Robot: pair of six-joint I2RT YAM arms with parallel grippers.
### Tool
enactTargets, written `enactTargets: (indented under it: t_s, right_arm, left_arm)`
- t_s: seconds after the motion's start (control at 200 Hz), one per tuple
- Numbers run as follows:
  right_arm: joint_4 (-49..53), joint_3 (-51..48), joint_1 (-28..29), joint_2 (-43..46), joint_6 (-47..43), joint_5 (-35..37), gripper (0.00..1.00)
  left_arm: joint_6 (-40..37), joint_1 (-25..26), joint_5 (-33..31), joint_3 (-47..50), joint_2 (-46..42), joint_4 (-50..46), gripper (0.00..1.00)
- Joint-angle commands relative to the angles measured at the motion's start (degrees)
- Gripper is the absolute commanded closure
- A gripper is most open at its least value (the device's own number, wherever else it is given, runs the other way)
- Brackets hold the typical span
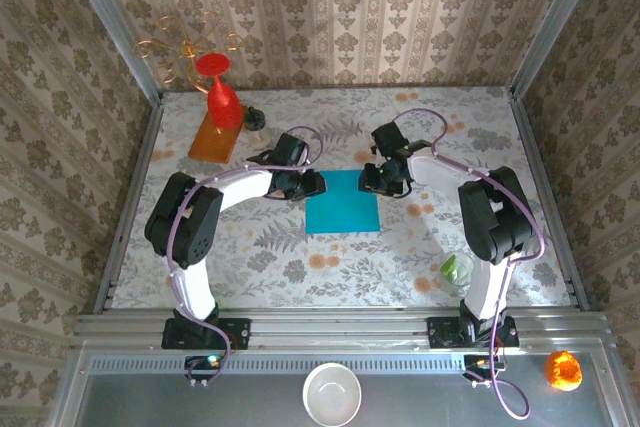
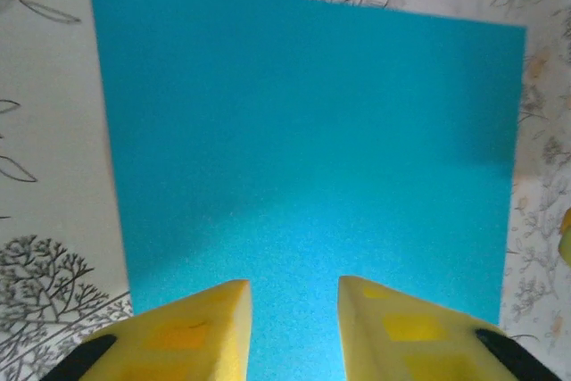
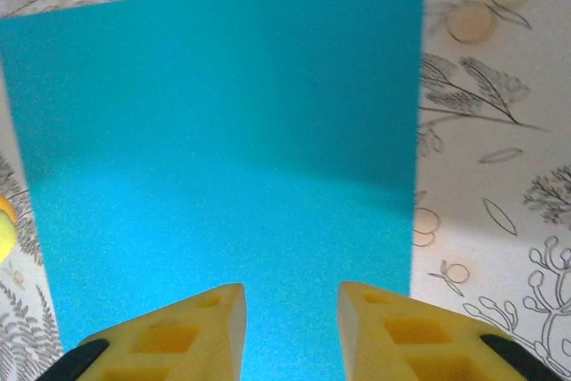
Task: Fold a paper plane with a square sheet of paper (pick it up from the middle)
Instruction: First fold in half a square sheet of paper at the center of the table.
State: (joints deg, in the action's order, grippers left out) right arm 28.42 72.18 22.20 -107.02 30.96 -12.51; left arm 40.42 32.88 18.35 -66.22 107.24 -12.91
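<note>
The square sheet of paper lies flat and uncreased on the patterned table, teal-blue and plain. My left gripper hovers at the sheet's left edge near the far corner, and my right gripper hovers at its right edge near the far corner. In the left wrist view the sheet spreads out ahead of my left gripper, whose yellow fingers stand apart with nothing between them. In the right wrist view the sheet lies under my right gripper, also open and empty.
A red cone-shaped vase stands on an orange board at the back left, with a small dark jar beside it. A clear cup with something green stands by the right arm's base. A white bowl and an orange object sit off the table in front.
</note>
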Motion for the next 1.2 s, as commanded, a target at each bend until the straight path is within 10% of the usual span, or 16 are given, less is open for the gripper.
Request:
enactTargets:
  t_s: [0.0,0.94,1.195]
  right_arm:
    - [-0.41,0.08,-0.4,-1.94,3.33,-2.07,0.68]
    - [-2.96,0.81,-1.1,-9.73,3.84,-9.08,0.75]
    - [-6.24,0.77,-1.01,-11.0,5.48,-13.08,0.75]
  left_arm:
    - [1.34,-0.17,2.81,-2.25,1.83,-2.55,0.74]
    - [7.11,-0.44,2.22,4.72,4.58,3.01,0.84]
    - [13.14,-0.89,2.61,11.13,1.13,14.46,0.66]
